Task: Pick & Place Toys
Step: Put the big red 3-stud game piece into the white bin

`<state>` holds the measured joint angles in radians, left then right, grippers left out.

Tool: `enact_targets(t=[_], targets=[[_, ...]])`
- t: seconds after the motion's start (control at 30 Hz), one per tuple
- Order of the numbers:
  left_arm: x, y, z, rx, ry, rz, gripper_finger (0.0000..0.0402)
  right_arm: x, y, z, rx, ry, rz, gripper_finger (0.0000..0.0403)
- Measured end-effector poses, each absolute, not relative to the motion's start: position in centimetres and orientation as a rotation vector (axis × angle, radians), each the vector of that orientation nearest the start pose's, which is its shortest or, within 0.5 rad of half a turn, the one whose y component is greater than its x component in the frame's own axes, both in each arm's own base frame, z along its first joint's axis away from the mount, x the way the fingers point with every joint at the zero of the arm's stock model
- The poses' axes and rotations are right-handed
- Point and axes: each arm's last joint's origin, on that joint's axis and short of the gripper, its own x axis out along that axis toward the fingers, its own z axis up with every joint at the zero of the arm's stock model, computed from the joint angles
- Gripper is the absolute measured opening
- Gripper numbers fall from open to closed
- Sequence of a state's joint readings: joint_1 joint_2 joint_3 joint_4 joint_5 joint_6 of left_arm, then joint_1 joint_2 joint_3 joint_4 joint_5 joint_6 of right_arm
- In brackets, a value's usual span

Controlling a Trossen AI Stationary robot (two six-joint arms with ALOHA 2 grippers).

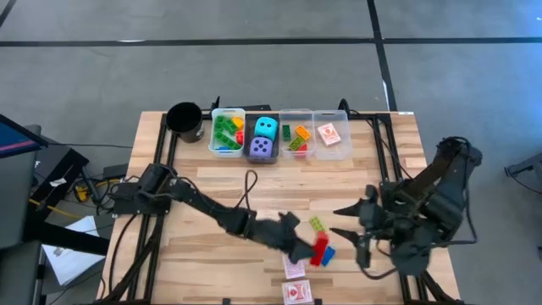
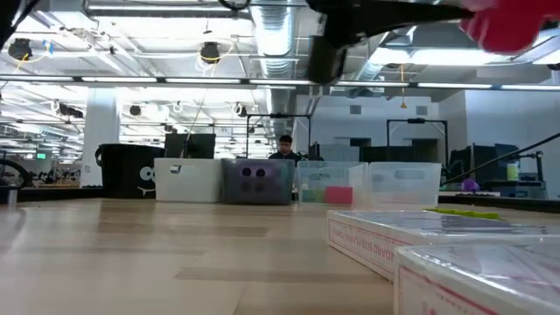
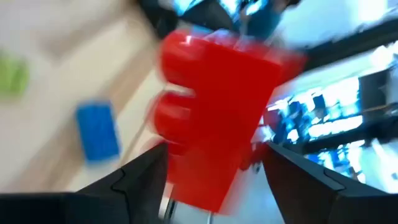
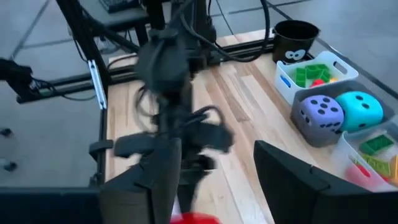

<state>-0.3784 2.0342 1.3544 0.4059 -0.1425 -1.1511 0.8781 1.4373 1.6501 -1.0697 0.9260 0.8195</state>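
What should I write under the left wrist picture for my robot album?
The left gripper holds a red brick above the wooden table, with a blue brick and a green brick lying below.

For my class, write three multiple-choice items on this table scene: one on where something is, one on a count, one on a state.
1. Where are the purple die and cyan die?
A. together in one bin
B. loose on the table
C. in the black cup

2. How many red-white cards lie on the table near the front edge?
A. none
B. two
C. five

3. What is the left claw doing?
A. hanging empty
B. gripping a red brick
C. gripping a card

Answers:
1 A, the high view shows both in the same bin.
2 B, one card lies before another.
3 B, the red brick sits between its fingers.
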Motion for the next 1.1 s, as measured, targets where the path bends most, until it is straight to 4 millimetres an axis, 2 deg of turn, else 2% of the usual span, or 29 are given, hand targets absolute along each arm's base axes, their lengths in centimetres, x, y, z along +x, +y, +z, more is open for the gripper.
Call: enact_targets(t=[0.17,0.37,0.53,0.7,0.9,1.1], targets=[[44.3,-13.2,22.6,-1.033,0.159,-0.098,0.0212,17.1,18.5,41.6,0.203,0.454,-0.266,0.0198],[44.2,-8.3,25.9,-0.932,0.095,-0.053,0.0152,15.8,18.8,41.2,0.222,0.496,-0.256,0.0198],[42.2,-4.9,29.1,-0.813,0.173,0.0,0.0122,14.9,18.8,40.2,0.21,0.657,-0.232,0.0198],[39.5,-2.8,32.7,-0.687,0.17,0.035,0.0113,14.2,17.9,38.9,0.241,0.841,-0.354,0.0198],[36.9,-1.2,36.7,-0.505,0.06,0.034,0.0121,15.3,16.5,36.5,0.41,0.985,-0.502,0.0198],[34.4,-0.4,39.3,-0.381,0.003,0.041,0.0136,16.9,14.3,33.5,0.611,1.079,-0.773,0.0198]])
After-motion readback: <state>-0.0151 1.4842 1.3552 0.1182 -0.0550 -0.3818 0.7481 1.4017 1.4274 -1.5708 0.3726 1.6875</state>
